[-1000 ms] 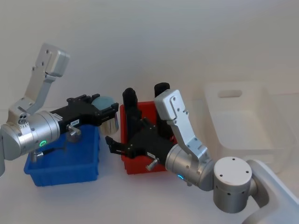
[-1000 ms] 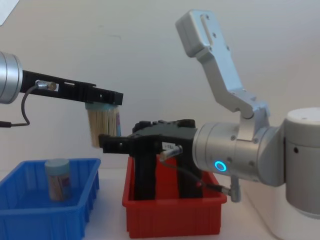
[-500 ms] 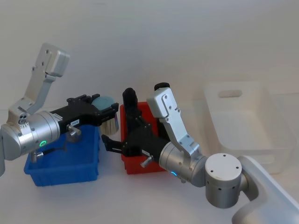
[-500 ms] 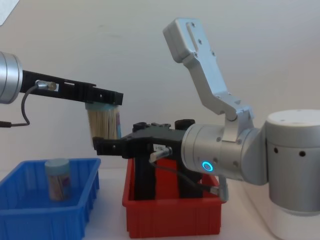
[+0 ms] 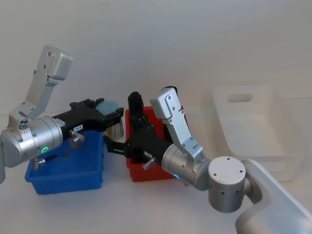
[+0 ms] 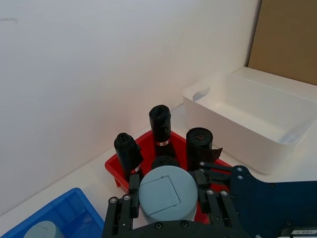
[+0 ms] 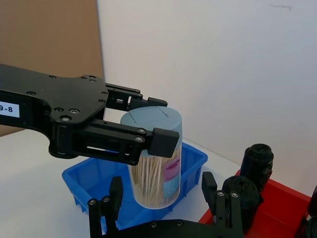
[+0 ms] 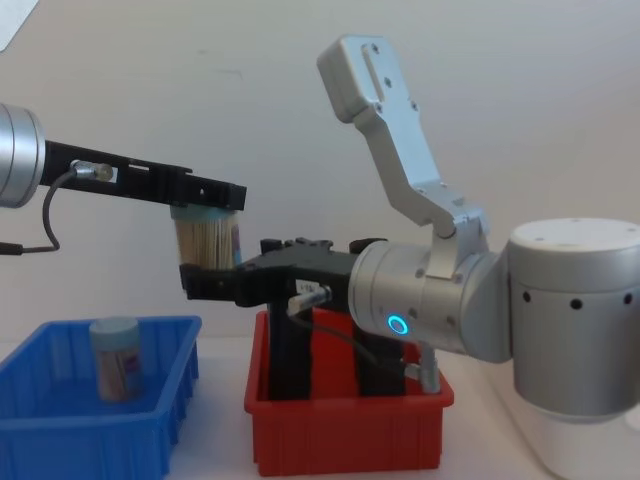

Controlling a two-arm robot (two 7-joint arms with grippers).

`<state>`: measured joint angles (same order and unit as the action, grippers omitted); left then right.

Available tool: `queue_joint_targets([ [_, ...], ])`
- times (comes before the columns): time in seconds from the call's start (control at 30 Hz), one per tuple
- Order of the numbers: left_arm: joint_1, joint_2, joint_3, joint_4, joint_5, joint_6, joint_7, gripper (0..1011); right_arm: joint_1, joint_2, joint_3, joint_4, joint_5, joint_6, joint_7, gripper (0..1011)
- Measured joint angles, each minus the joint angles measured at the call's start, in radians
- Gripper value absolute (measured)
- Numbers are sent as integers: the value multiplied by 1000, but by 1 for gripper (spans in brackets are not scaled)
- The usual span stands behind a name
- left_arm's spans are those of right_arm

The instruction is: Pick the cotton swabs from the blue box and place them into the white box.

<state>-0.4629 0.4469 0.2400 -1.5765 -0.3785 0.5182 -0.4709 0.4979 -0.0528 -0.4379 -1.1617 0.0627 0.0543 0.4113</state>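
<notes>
My left gripper (image 8: 205,195) is clamped on the lid of a cotton swabs jar (image 8: 207,248), held above the right edge of the blue box (image 8: 60,440). My right gripper (image 7: 161,196), jaws apart, flanks the jar's lower part. I judge this a handover: close squarely on the jar's body before freeing the lid, then carry it right to the white box (image 6: 223,124).

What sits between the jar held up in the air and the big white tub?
The red bin with its tall black blocks stands between the jar, gripped by the left tool, and the white tub. The open right tool reaches toward the jar over that bin.
</notes>
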Motion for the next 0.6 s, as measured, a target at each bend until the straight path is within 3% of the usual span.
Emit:
queue_joint_targets([
  [0.43, 0, 0, 0, 0, 0, 0, 0, 664, 30, -19, -4, 56, 10, -18, -2, 1002],
  [0.6, 0, 0, 0, 0, 0, 0, 0, 664, 42, -26, -5, 80, 20, -25, 4, 890],
])
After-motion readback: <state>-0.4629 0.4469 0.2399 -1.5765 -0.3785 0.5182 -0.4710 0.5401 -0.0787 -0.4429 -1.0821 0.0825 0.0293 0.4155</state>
